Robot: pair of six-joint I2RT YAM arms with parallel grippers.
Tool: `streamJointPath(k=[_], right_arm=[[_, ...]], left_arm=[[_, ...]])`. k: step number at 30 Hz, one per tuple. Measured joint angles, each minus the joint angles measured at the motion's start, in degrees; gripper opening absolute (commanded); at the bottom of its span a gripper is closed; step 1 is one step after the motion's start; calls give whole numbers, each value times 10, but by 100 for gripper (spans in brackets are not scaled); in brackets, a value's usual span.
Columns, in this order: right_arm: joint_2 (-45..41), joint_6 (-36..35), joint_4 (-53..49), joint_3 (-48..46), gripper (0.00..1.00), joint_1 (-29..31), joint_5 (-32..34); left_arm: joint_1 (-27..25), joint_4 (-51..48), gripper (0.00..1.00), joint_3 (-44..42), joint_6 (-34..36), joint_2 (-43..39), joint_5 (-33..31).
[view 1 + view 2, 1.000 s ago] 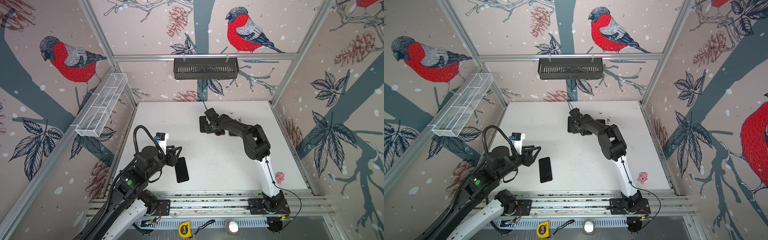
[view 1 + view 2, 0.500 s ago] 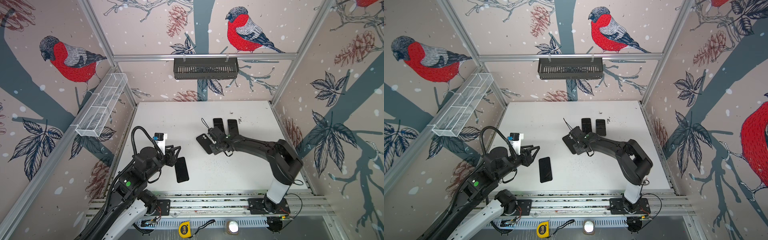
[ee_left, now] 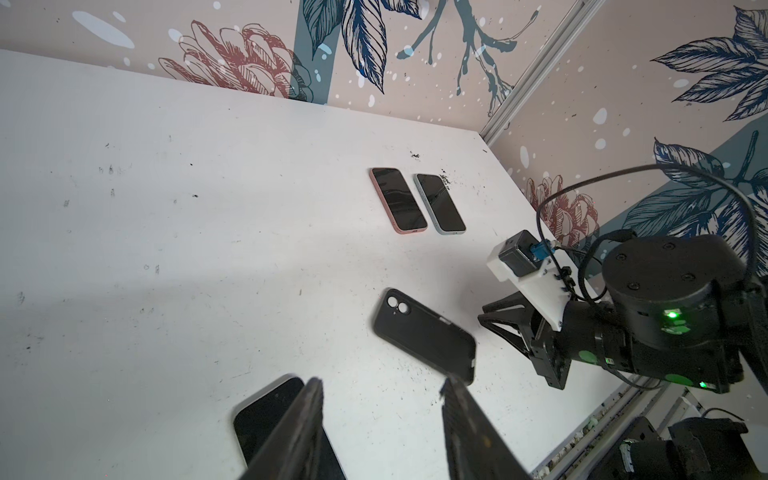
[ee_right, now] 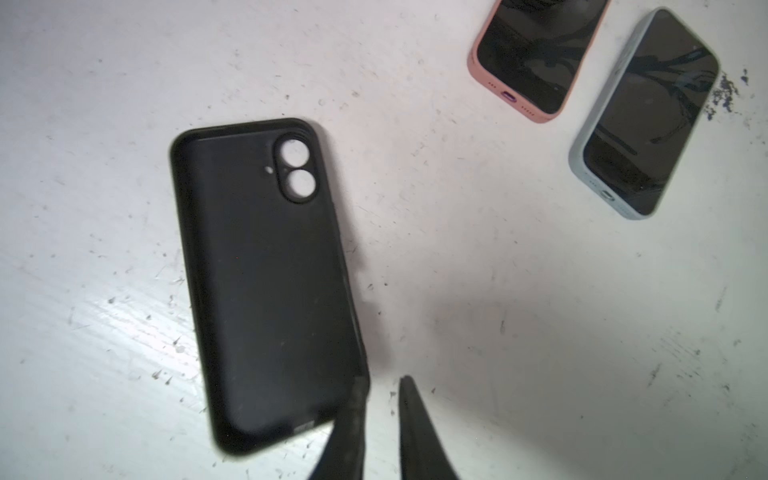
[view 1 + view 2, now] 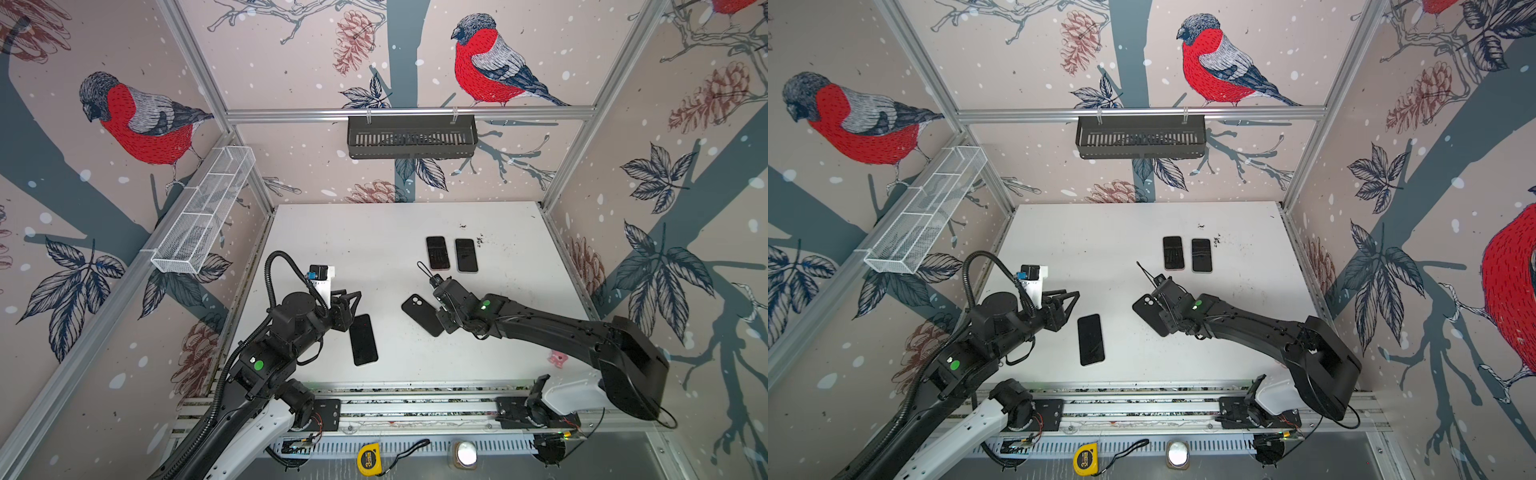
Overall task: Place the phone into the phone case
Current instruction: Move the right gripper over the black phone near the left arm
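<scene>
A bare black phone (image 5: 363,339) (image 5: 1091,339) lies screen up at the front left of the white table (image 5: 374,232). My left gripper (image 5: 352,297) (image 3: 380,384) hovers open over the phone's (image 3: 266,415) far end, nothing between its fingers. The empty black phone case (image 5: 422,314) (image 5: 1148,313) (image 3: 424,332) lies flat mid-table, hollow side up, camera cutouts showing. My right gripper (image 5: 441,322) (image 4: 384,380) sits at the case's (image 4: 266,282) near corner. Its jaws stand slightly apart with bare table between them; one finger (image 4: 353,411) touches the case's side wall.
Two cased phones lie side by side behind the case, one pink (image 5: 437,252) (image 4: 536,54), one grey (image 5: 465,254) (image 4: 648,116). A black basket (image 5: 411,136) hangs on the back wall, a white wire basket (image 5: 203,216) on the left wall. A small pink object (image 5: 557,359) lies front right.
My right arm dragged the phone case from beside the two cased phones toward the middle of the table, then its jaws parted off the case wall. The left arm stayed put.
</scene>
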Motion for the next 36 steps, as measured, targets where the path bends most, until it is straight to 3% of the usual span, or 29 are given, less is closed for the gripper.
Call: streamJointPath(k=[4, 7, 9, 10, 11, 16, 24, 36], right_arm=[[5, 4, -4, 11, 39, 7, 0], [9, 19, -1, 25, 60, 16, -6], [21, 32, 6, 33, 69, 20, -29], [34, 42, 8, 41, 95, 23, -43], [49, 56, 9, 49, 99, 28, -54], [147, 120, 9, 129, 99, 86, -103], [315, 168, -47, 319, 100, 177, -106], [433, 186, -132, 483, 99, 212, -108]], left_arm=[[0, 0, 48, 0, 0, 0, 0], [0, 0, 47, 0, 0, 2, 0], [2, 0, 48, 0, 0, 2, 0], [3, 0, 48, 0, 0, 2, 0], [3, 0, 48, 0, 0, 2, 0], [3, 0, 48, 0, 0, -15, -12], [13, -1, 49, -3, -1, -73, -40], [49, 3, 49, -17, -7, -165, -76]])
